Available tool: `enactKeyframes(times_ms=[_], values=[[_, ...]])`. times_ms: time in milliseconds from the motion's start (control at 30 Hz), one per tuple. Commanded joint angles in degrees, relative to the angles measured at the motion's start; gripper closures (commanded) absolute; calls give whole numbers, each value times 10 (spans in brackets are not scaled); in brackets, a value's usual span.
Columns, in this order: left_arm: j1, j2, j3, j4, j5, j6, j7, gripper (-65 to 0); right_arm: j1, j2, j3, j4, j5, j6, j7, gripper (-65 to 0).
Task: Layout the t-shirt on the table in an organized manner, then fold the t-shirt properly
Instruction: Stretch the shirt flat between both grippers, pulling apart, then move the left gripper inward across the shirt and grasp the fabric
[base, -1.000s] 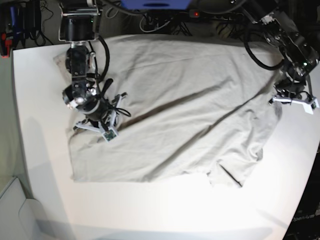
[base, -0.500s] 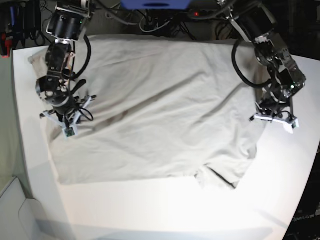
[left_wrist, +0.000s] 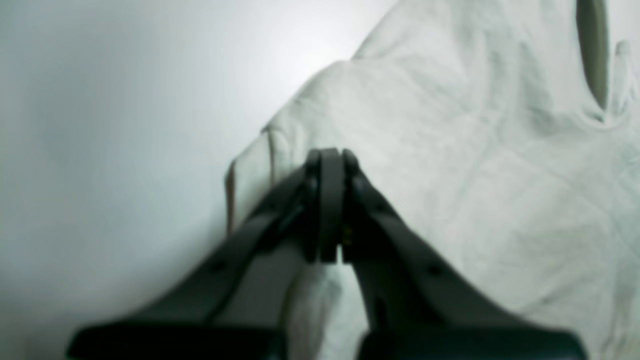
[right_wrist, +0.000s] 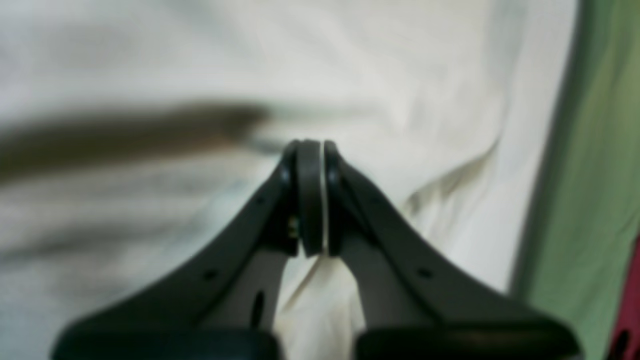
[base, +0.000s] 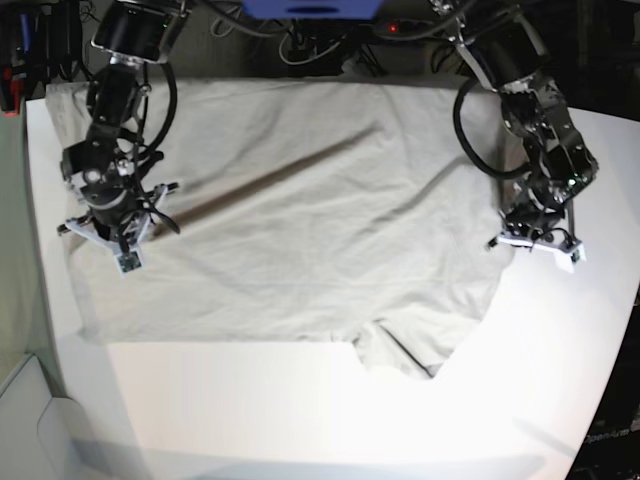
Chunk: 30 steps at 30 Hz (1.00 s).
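Light grey-beige cotton covers most of the far half of the large white smooth-topped table (base: 300, 420): the plain short-sleeved t-shirt (base: 290, 230) lies spread out across it, mostly flat with long diagonal creases, and one sleeve pokes out toward the near edge as a crumpled flap.

The black left gripper (base: 535, 243) sits at the shirt's edge on the base view's right side. Its jaws are pressed together, and in the left wrist view the left gripper (left_wrist: 327, 200) pinches a hem fold of the cloth, with bare tabletop just beside it.

The black right gripper (base: 105, 240) is at the opposite edge of the shirt, on the base view's left. Its jaws are likewise closed tight, and in the right wrist view the right gripper (right_wrist: 311, 195) has a thin layer of fabric caught between them, the cloth rising in wrinkles around it.
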Motion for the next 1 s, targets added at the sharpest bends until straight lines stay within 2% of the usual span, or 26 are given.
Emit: enactKeyframes(times_ms=[0, 100, 233, 333, 600, 800, 967], values=[[-16, -3, 2, -11, -4, 2, -8, 0, 5, -2, -14, 8, 6, 5, 8, 0], [-23, -9, 2, -51, -4, 2, -15, 0, 1, -4, -33, 9, 5, 5, 8, 0], [-23, -22, 2, -101, -2, 2, -83, 0, -4, -4, -50, 8, 5, 5, 8, 0], [-34, -37, 2, -145, -2, 2, -103, 0, -10, -4, -57, 8, 5, 5, 8, 0], [-95, -86, 2, -223, -2, 2, -104, 0, -10, -2, -57, 4, 6, 5, 8, 0], [-133, -119, 2, -224, -2, 2, -102, 0, -10, -1, -57, -22, 6, 5, 8, 0], [-128, -126, -1, -185, -6, 2, -98, 0, -6, -1, -58, -23, 6, 5, 8, 0]])
